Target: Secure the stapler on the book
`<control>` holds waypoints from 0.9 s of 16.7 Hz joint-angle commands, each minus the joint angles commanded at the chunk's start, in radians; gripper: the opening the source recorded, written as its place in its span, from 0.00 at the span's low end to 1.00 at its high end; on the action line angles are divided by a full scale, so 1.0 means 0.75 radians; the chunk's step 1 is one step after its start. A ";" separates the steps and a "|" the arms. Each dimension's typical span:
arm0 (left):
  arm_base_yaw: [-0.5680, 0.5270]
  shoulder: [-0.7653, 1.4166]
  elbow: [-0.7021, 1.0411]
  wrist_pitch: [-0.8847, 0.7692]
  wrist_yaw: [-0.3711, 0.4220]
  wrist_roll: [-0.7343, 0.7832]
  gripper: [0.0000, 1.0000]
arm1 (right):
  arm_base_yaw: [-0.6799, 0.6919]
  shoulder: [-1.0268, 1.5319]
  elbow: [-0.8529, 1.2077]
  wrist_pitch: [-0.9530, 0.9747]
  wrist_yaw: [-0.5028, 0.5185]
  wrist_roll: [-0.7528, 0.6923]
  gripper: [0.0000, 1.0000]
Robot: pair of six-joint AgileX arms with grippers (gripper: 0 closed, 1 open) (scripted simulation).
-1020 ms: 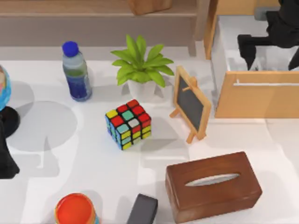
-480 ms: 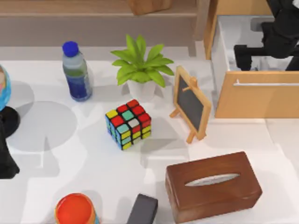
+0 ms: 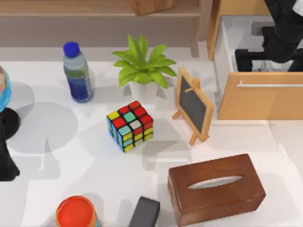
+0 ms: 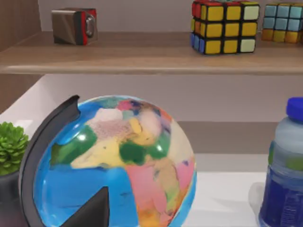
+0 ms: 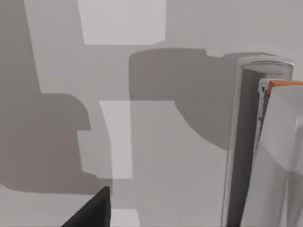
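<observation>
A: While the table items sit unchanged from a second ago, what has moved?

B: Right arm only. Its dark mass has drifted toward the top view's left and front, and now sits nearer the front panel of the wooden drawer (image 3: pixel 226 42). The right gripper (image 3: pixel 250 56) has followed and hangs inside the drawer, just behind the drawer's front panel (image 3: pixel 260 97).

A: Grip state, right?

B: Cannot tell.

A: Stapler?

B: A grey shape (image 3: pixel 259 24) lies on the drawer floor just beyond the right gripper, partly under the arm. In the right wrist view a long grey body with an orange edge (image 5: pixel 248 142) stands close beside the gripper. I take both for the stapler, not certain. No contact visible.

A: Left side?

B: Left gripper (image 3: pixel 5 161) is parked at the table's left edge, same spot as before. Grip state cannot tell. The globe (image 4: pixel 118 165) sits directly in front of it, with the water bottle (image 4: pixel 286 170) farther off.

A: Anything else near the right gripper?

B: The small chalkboard (image 3: pixel 193 106) stands outside the drawer, well apart from it.
</observation>
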 joint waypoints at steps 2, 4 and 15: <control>0.000 0.000 0.000 0.000 0.000 0.000 1.00 | 0.000 0.000 0.000 0.000 0.000 0.000 0.77; 0.000 0.000 0.000 0.000 0.000 0.000 1.00 | 0.000 0.000 0.000 0.000 0.000 0.000 0.62; 0.000 0.000 0.000 0.000 0.000 0.000 1.00 | 0.000 0.000 0.000 0.000 0.000 0.000 0.00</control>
